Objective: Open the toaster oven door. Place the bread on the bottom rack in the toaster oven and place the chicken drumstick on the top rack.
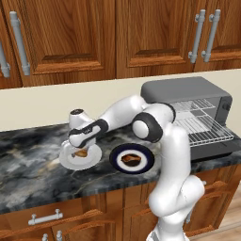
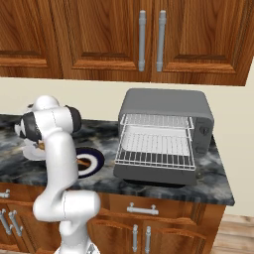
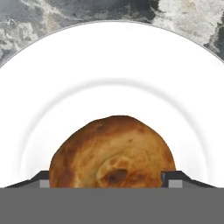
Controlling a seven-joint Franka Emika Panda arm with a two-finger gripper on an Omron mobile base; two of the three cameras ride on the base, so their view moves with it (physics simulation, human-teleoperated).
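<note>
Dark marbled counter under wooden cabinets carries everything we work on: the bread (image 3: 113, 151) lies near the middle of its white plate (image 3: 109, 65) toward the counter's left end, low and flat so we can reach it from above. Our gripper (image 3: 109, 179) straddles the bun, fingertips (image 3: 43, 180) at either flank, jaws wide and not yet pinching, as far as we can judge. Beside it the chicken drumstick (image 1: 132, 159) waits on a dark plate (image 1: 132, 159), and the toaster oven (image 2: 166, 134) stands open at the right end.

Reddish-brown wooden wall cabinets (image 2: 124, 37) with silver bar handles (image 2: 151, 40) at twelve o'clock; cream backsplash wall (image 1: 56, 101) below; dark veined marble countertop (image 1: 33, 174); perhaps pale wood floor (image 2: 240, 238) at five o'clock
</note>
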